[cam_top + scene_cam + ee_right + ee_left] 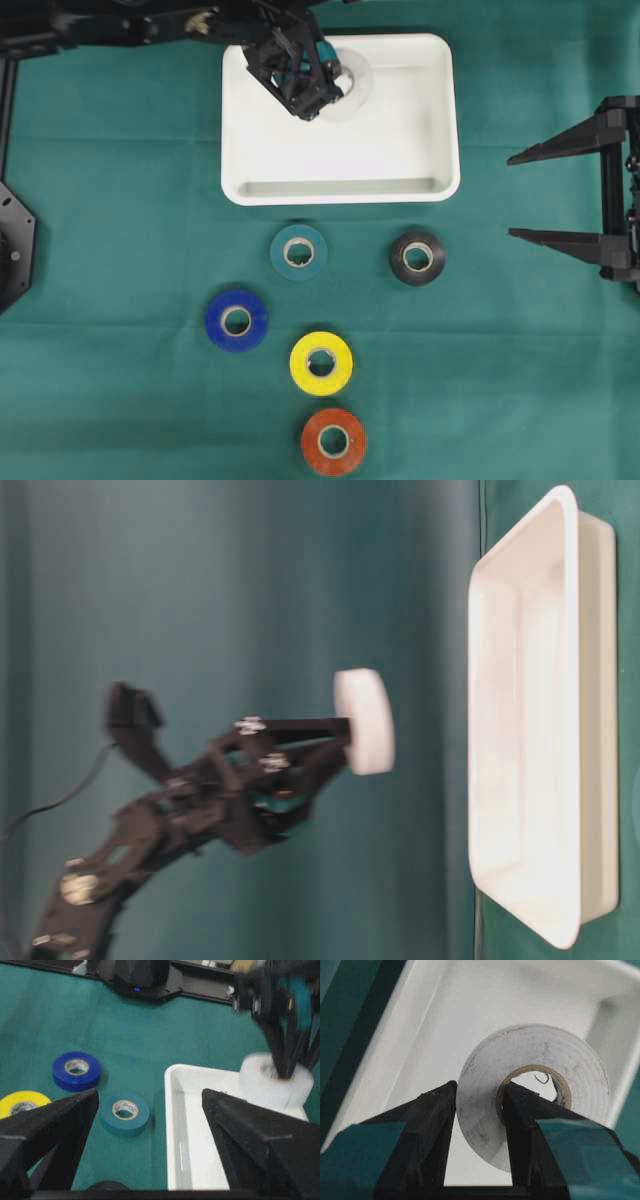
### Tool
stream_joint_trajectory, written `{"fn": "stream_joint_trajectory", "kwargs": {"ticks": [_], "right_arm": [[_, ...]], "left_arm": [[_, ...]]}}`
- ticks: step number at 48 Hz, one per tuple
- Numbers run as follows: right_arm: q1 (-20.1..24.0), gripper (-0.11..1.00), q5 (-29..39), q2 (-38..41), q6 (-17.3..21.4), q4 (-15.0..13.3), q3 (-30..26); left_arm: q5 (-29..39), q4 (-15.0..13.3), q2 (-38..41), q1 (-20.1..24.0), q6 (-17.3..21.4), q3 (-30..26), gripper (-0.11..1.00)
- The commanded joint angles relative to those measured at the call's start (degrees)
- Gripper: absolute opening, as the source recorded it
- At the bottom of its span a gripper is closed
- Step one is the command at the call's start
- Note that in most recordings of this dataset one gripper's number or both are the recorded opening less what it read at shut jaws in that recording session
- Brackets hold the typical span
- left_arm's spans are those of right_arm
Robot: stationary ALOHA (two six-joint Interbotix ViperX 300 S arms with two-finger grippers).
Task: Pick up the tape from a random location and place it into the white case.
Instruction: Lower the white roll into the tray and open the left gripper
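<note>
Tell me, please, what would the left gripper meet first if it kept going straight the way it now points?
Probably the floor of the white case: the left gripper, shut on the white tape roll, points down into it.

Black arms (180,810), silver screws; black fingers (427,1125), teal tape pads.

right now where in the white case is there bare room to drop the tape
Most of the white case floor is bare, from the near rim to the right wall. The left gripper holds the white tape over its far left corner. Five rolls crowd the cloth below.
</note>
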State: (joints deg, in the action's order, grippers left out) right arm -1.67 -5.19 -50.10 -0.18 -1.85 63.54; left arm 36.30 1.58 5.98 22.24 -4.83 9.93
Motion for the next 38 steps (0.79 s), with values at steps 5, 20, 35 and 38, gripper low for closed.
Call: {"fn": "stream_joint_trajectory", "kwargs": {"ticks": [5, 20, 35, 38], "right_arm": [[-0.09, 0.92, -0.26, 0.62, 0.00, 0.00, -1.49], [-0.09, 0.92, -0.26, 1.23, 0.00, 0.00, -1.49], [-0.09, 0.92, -0.26, 1.49, 0.00, 0.00, -1.41], [-0.09, 0.92, -0.26, 1.58, 0.00, -0.09, -1.41]], "left_arm": [[-4.83, -0.09, 2.90, 1.05, 0.00, 0.97, 0.24], [-9.49, -0.18, 9.14, 2.11, 0.00, 2.55, 0.24], [-10.72, -0.18, 12.04, 2.46, 0.09, 2.55, 0.24], [-10.72, -0.18, 12.04, 2.46, 0.09, 2.46, 0.24]]}}
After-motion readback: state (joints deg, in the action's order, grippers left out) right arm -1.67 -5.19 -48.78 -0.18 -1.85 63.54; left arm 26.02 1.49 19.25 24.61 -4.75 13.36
